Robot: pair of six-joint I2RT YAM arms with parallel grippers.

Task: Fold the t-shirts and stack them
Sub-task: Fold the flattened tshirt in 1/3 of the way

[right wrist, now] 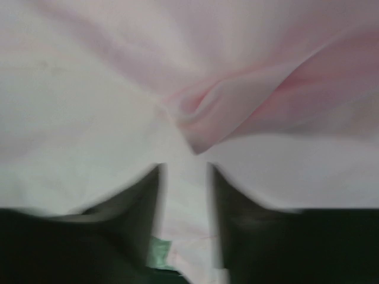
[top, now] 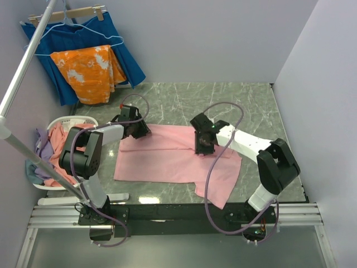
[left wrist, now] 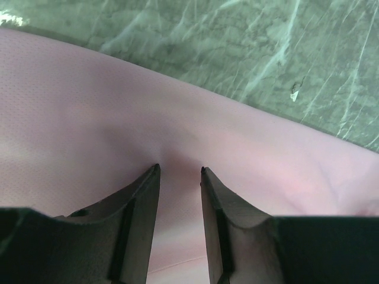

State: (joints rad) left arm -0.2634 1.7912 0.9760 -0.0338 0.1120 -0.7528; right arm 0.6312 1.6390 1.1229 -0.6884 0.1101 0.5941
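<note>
Right hand fingers straddling bunched pink t-shirt; blurred

1. The table has a green marble-patterned top veined in white.
2. A light pink t-shirt lies spread on it near the front middle, one part trailing toward the right front edge.
3. A white basket of salmon-pink and lilac shirts stands at the left edge.

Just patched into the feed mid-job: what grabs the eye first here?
The light pink t-shirt spread mid-table, with the left gripper down on its far edge and right gripper over its middle. Next, the orange blotched cloth hanging far left, and a basket of shirts at the left edge.
</note>
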